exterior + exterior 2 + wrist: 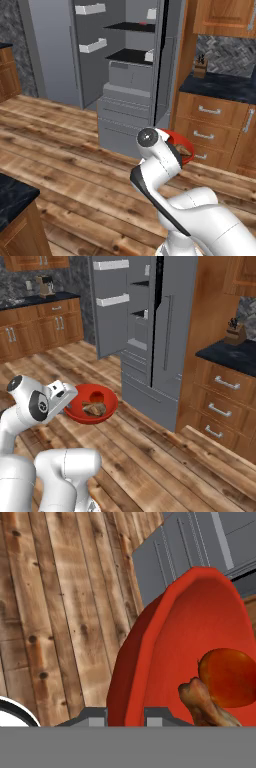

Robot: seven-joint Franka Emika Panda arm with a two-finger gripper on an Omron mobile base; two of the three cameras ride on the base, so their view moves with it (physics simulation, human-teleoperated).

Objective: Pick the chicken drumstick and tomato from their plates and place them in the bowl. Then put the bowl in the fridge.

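My gripper (70,401) is shut on the near rim of the red bowl (107,406), which it holds above the wooden floor in front of the fridge (165,331). In the hand view the two fingertips (92,714) clamp the bowl (165,642) rim. Inside lie the tan chicken drumstick (205,704) and the red tomato (227,677), touching each other. The drumstick (92,408) also shows from the right base view. From the left base view the arm hides most of the bowl (175,137). The fridge (130,75) stands open, with shelves and drawers showing. The plates are out of view.
Wooden cabinets with a dark counter (220,85) stand right of the fridge, with a knife block (200,67) on top. Another dark counter corner (12,195) is at the lower left. More cabinets (40,321) line the far wall.
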